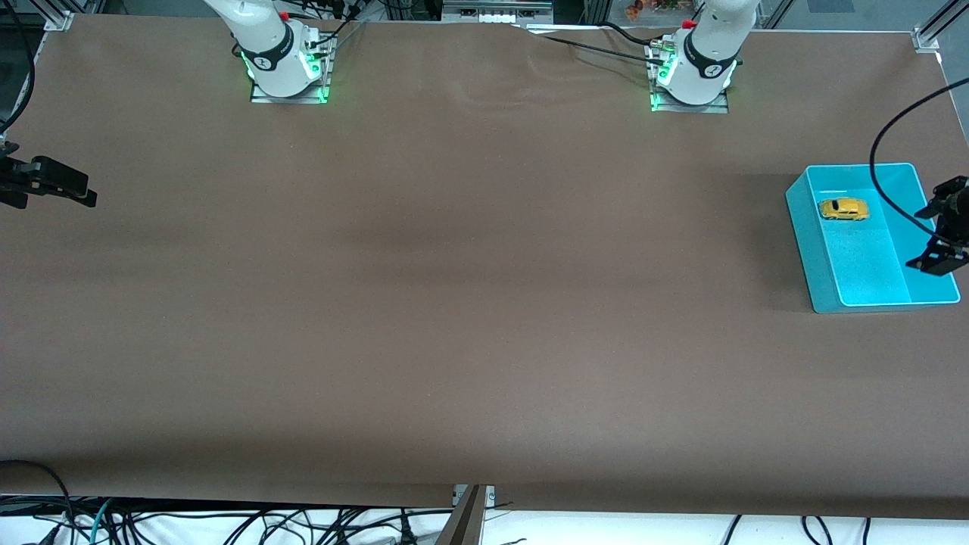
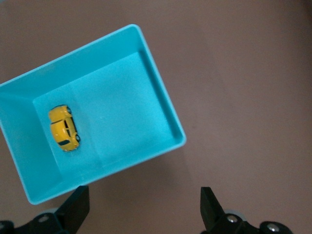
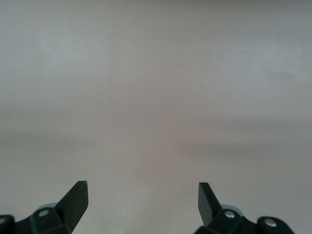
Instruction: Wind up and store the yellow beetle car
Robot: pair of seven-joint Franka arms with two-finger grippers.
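The yellow beetle car (image 1: 843, 208) stands on its wheels inside the cyan bin (image 1: 804, 238), near the bin wall farther from the front camera. In the left wrist view the yellow beetle car (image 2: 64, 128) rests on the floor of the cyan bin (image 2: 163, 100), with nothing touching it. My left gripper (image 1: 916, 239) hangs open and empty over the bin's side at the left arm's end of the table. Bare tabletop shows between the left gripper's (image 2: 144, 191) fingers. My right gripper (image 1: 68, 189) waits open and empty over the right arm's end of the table, and the right gripper (image 3: 142, 185) looks down on bare brown surface.
A brown sheet (image 1: 454, 288) covers the whole table. A black cable (image 1: 882, 189) loops over the bin near the left gripper. The two arm bases (image 1: 288, 72) (image 1: 693, 79) stand along the table edge farthest from the front camera.
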